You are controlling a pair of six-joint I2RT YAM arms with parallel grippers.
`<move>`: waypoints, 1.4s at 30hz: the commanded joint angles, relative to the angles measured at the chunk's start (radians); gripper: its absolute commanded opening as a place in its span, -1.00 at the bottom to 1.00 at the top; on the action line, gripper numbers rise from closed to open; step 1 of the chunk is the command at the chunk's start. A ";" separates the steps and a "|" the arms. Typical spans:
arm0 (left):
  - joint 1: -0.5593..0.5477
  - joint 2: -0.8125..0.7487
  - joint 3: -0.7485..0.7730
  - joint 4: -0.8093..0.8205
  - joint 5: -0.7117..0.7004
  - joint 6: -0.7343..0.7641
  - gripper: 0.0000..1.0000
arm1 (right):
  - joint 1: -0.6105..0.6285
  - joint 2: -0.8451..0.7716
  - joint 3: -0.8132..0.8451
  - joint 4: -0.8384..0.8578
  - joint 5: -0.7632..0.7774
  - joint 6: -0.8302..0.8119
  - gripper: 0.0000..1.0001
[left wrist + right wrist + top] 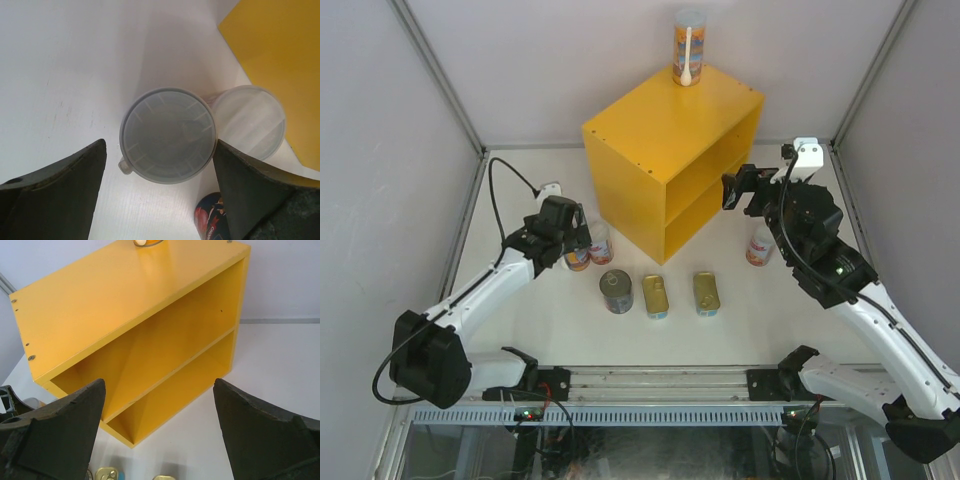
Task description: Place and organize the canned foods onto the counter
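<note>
So your left fingers [60, 192] straddle a tall can [167, 135] beside the yellow shelf unit [660, 140], wide, not gripping. Your right fingers [55, 432] gape empty facing its shelves.

The work surface is a flat white bench [750, 335] with a matte finish. Three plain, pale grey panels enclose it: a back wall [570, 60], a left wall [380, 150] and a right wall [920, 120]. A slim metal profile follows each rear corner joint: the left strut [440, 78] and the right strut [874, 70]. A narrow grey strip [280, 320] covers the joint between wall and bench. An aluminium rail [660, 382] spans the near edge, with a slotted grey duct [650, 415] just beside it. Lighting is even and diffuse; shadows on the bench are soft
</note>
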 commanded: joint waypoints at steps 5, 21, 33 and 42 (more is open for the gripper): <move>0.014 -0.008 0.059 0.023 -0.022 -0.019 0.74 | -0.011 0.001 0.012 0.005 -0.013 -0.002 0.75; 0.071 -0.027 0.019 -0.020 -0.013 -0.051 0.72 | -0.009 0.007 0.010 0.005 -0.020 0.014 0.74; 0.076 0.043 0.009 0.020 0.027 -0.090 0.76 | -0.012 0.007 0.003 0.005 -0.016 0.008 0.74; 0.077 0.052 -0.032 0.073 0.030 -0.122 0.55 | -0.014 -0.008 0.004 -0.009 -0.013 -0.007 0.74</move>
